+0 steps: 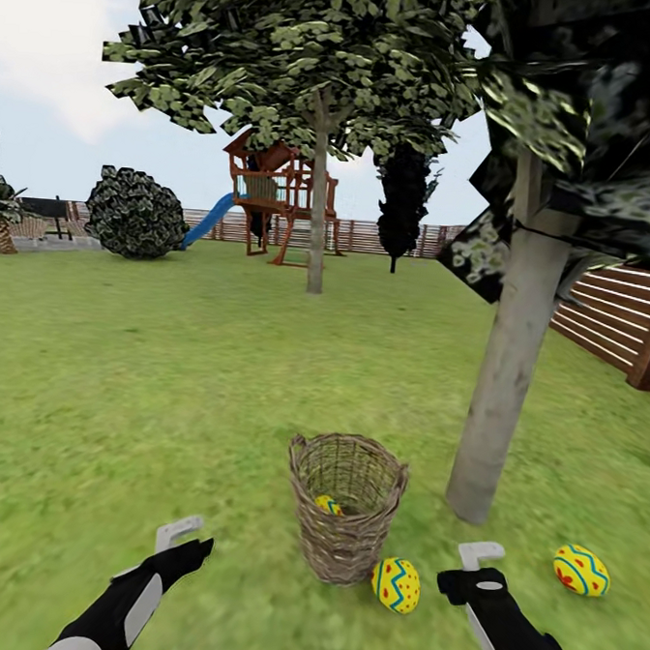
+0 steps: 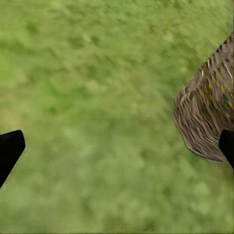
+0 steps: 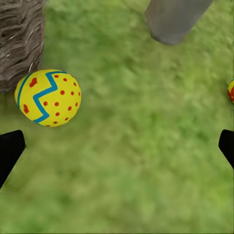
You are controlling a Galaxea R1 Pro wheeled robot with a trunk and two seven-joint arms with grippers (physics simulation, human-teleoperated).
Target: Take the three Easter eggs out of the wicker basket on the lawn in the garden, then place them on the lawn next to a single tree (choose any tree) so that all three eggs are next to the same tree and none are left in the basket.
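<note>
Two of the three Easter eggs already lie on the lawn point(image 1: 166, 382), so we judge the step in hand to be fetching the last one from the wicker basket point(image 1: 344, 509). The tree point(image 1: 499, 405) stands just right of the basket, its trunk leaning slightly. The basket sits upright, mouth to the sky, so we should come straight down through the opening, not from the side, and avoid nudging the rim, since it looks light enough to tip.

One egg point(image 1: 328, 505) rests low inside; we cannot tell its axis through the weave. A second egg point(image 1: 396, 584) lies right against the basket's near right foot, its pointed end up and away. The third egg point(image 1: 581, 570) lies further right, near the trunk, long axis tilted left to right.

Both the left gripper point(image 1: 182, 538) and the right gripper point(image 1: 476, 561) hover spread wide, holding nothing, either side of the basket.
</note>
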